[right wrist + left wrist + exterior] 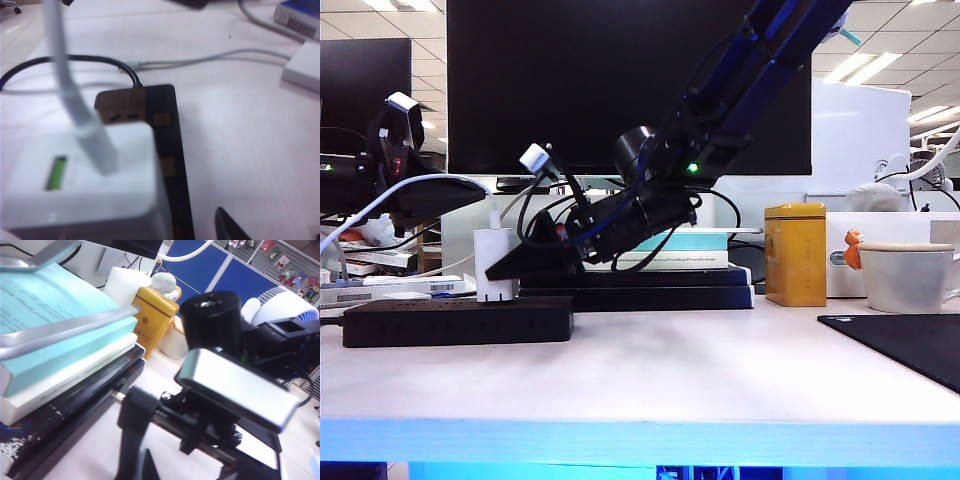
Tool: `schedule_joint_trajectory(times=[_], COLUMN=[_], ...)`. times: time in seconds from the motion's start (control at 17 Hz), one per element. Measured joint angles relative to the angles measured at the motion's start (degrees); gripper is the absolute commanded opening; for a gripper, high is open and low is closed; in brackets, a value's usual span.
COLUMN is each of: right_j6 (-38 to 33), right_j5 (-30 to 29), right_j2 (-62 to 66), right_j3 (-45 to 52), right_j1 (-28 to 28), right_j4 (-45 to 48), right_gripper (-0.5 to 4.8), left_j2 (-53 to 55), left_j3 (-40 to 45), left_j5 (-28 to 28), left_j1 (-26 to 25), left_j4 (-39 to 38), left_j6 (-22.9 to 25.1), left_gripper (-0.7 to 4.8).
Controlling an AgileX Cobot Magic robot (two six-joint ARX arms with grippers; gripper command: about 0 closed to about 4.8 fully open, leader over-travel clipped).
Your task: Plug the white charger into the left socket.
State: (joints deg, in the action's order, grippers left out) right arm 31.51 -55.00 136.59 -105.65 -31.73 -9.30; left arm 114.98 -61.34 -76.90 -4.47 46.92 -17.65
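Standing upright on the black power strip [458, 321] near the left edge of the tabletop [670, 370], the white charger [496, 264] sits over the strip's socket face, its thin white cable [65, 85] rising from its top. From the right wrist view the charger [85, 185] covers the near sockets, while two slots of another outlet [122, 118] show beyond it (how deep the prongs sit cannot be told). The right gripper [525, 262] lies low just beside the charger, its black fingers reaching toward the block; one fingertip [227, 227] shows apart from the charger, so the jaws look released. The left gripper is visible in the exterior view and is clenched shut. Behind stand stacked books [680, 252], a yellow tin [795, 254] and a beige cup [907, 276].
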Motion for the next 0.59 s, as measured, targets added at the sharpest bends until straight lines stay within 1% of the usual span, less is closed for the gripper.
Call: schedule_joint_trajectory(times=[0.35, 0.41, 0.53, 0.59], right_j6=[0.0, 0.0, 0.0, 0.0], right_j5=[0.0, -0.1, -0.2, -0.2], right_j2=[-4.0, -4.9, -6.2, -6.6], right_j3=[0.0, 0.0, -0.1, -0.1], right_j1=[0.2, 0.3, 0.5, 0.6], right_j4=[0.4, 0.4, 0.4, 0.4], right_gripper=[3.78, 3.54, 2.44, 1.7], left_j2=[-0.3, -0.3, -0.3, -0.3], left_j3=[0.0, 0.0, 0.0, 0.0], left_j5=[3.7, 3.8, 3.9, 3.9], left_j1=[0.0, 0.0, 0.0, 0.0], left_j4=[0.0, 0.0, 0.0, 0.0], left_j6=[0.0, 0.0, 0.0, 0.0], left_gripper=[-0.05, -0.05, -0.05, -0.05])
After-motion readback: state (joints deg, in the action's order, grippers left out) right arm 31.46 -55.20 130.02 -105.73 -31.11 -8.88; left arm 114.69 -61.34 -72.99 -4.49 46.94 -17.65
